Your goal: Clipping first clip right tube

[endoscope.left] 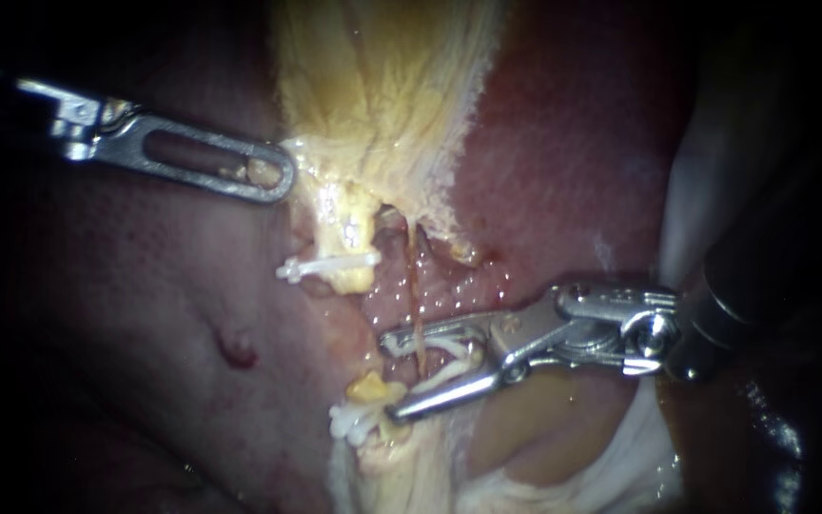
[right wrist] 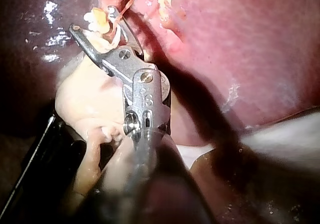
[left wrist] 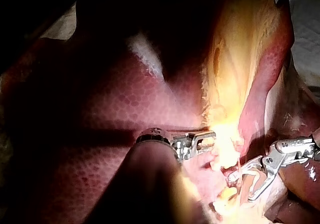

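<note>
- The right instrument [endoscope.left: 390, 378] reaches in from the right across the liver [endoscope.left: 573, 143]. Its pincer stands wide and carries an open clip [endoscope.left: 441, 360], with one white leg lying along each half.
- The right tube [endoscope.left: 414, 286], a thin reddish-brown strand, hangs from the lower edge of the yellow gallbladder [endoscope.left: 382, 86]. It already passes between the two halves of the pincer, inside the open clip.
- The strand's long axis runs top to bottom in the endoscope view. The pincer lies almost square across it, with both tips showing just past the strand on its far side.
- By that lie, the coming move looks to be a straight squeeze rather than any further reach, and the right instrument is plainly the nearer one.
- Just beside the strand sits the thicker yellow left tube [endoscope.left: 349, 224], with a second clip [endoscope.left: 327, 266] clamped across it.
- A third clip [endoscope.left: 349, 419] lies lower down, on yellow tissue near the pincer's lower tip. The risk is catching that tissue along with the strand.
- The left instrument [endoscope.left: 273, 176] comes in from the left with its tip against the gallbladder's edge, well apart from the strand.
</note>
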`<state>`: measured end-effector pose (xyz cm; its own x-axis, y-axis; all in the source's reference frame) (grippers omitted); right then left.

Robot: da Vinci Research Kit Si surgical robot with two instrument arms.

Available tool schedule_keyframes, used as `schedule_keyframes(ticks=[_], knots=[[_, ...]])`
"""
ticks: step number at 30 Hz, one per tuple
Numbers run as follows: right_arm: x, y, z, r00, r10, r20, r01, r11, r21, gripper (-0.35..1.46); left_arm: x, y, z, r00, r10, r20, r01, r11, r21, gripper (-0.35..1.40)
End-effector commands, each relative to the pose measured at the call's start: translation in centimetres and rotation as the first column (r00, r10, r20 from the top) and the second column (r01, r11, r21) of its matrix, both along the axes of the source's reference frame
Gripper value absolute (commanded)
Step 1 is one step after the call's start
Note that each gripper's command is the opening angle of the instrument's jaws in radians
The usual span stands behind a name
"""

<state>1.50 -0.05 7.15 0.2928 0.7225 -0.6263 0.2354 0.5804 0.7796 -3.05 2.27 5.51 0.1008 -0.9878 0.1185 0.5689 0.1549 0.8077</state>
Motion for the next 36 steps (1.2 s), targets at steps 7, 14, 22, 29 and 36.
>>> schedule_keyframes(ticks=[7, 14, 22, 29, 36], knots=[[0.02, -0.08, -0.15, 0.9987, -0.025, -0.045, 0.027, 0.999, 0.041, 0.47, 0.0, 0.0, 0.01, 1.0, 0.0, 0.0, 0.0, 1.0, 0.0, -0.35], [0.04, -0.16, -0.26, 0.9973, -0.039, -0.062, 0.043, 0.997, 0.061, 0.47, 0.0, 0.0, 0.01, 1.0, 0.001, 0.0, -0.001, 1.0, 0.0, -0.35], [0.02, -0.17, -0.29, 0.9971, -0.041, -0.065, 0.045, 0.997, 0.068, 0.47, 0.01, 0.01, 0.02, 1.0, 0.001, 0.001, -0.001, 1.0, 0.0, -0.35], [0.02, -0.16, -0.29, 0.9971, -0.041, -0.065, 0.045, 0.997, 0.069, 0.45, 0.01, 0.01, 0.02, 1.0, 0.001, 0.0, -0.001, 1.0, 0.0, -0.35], [0.02, -0.12, -0.33, 0.9973, -0.033, -0.066, 0.039, 0.996, 0.086, 0.43, 0.01, 0.01, 0.02, 1.0, 0.001, 0.0, -0.001, 1.0, 0.0, -0.35]])
